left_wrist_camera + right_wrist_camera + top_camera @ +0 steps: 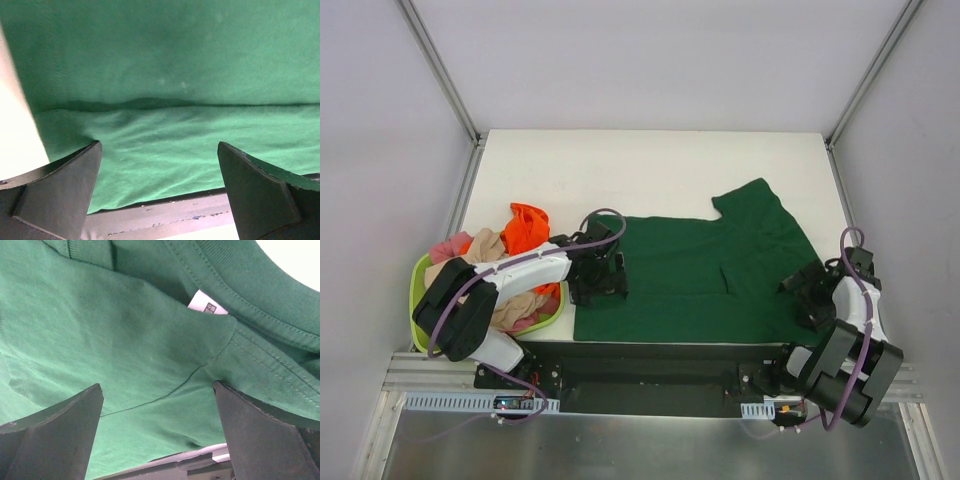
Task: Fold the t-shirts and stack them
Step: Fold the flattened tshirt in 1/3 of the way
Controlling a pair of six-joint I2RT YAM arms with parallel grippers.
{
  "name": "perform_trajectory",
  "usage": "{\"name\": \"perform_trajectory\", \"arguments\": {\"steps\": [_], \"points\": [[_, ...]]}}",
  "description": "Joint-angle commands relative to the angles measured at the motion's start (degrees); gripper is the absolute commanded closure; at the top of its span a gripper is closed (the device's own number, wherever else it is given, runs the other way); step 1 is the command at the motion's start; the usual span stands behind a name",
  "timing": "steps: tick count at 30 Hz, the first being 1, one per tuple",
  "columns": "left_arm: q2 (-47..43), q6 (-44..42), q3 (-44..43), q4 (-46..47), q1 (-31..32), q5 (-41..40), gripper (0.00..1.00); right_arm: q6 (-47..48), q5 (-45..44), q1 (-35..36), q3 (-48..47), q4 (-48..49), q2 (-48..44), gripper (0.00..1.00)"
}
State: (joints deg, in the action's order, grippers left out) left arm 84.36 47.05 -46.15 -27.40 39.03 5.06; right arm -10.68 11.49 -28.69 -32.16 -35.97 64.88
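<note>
By rt hand (157, 386), neck label (207, 304) on green tee (125, 340), basket (414, 292) top cam only

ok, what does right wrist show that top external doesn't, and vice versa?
Right wrist only: the small white neck label at the ribbed collar. Top external only: the lime-green plastic basket of crumpled orange, beige and pink shirts, the left gripper, the white table. Both: the large dark green cloth t-shirt and the open right gripper.
</note>
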Motion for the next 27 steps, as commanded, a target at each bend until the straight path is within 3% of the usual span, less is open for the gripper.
{"name": "perform_trajectory", "arguments": {"steps": [1, 9, 13, 15, 17, 21, 27], "points": [[-1.73, -1.25, -3.68, -3.71, 0.09, -2.17, 0.01, 2.33, -5.07, -0.67, -3.42, -3.23, -2.12, 0.04], [-1.84, -9.77, -16.05, -6.43, -3.06, -1.54, 0.01, 4.60, -0.59, 2.31, -12.91, -2.79, -11.44, 0.04], [4.40, -12.59, -24.58, -8.28, -10.45, -2.06, 0.01, 7.68, -2.86, 10.20, -20.29, -0.08, -10.75, 0.04], [8.79, -13.91, -31.41, -9.77, -13.09, -4.70, 0.01, 10.22, -8.56, 17.14, -21.97, 5.00, -8.99, 0.04], [15.01, -15.48, -38.88, -12.49, -15.11, -7.60, 0.01, 12.95, -15.24, 23.39, -23.81, 9.75, -5.75, 0.04], [27.76, -17.34, -54.63, -21.54, -16.79, -14.80, 0.03, 16.21, -14.48, 27.10, -31.80, 15.83, 7.32, 0.04], [39.73, -16.55, -63.97, -23.67, -21.00, -9.56, 0.29, 18.76, -17.97, 28.60, -50.16, 13.91, 30.79, 0.04]]}}
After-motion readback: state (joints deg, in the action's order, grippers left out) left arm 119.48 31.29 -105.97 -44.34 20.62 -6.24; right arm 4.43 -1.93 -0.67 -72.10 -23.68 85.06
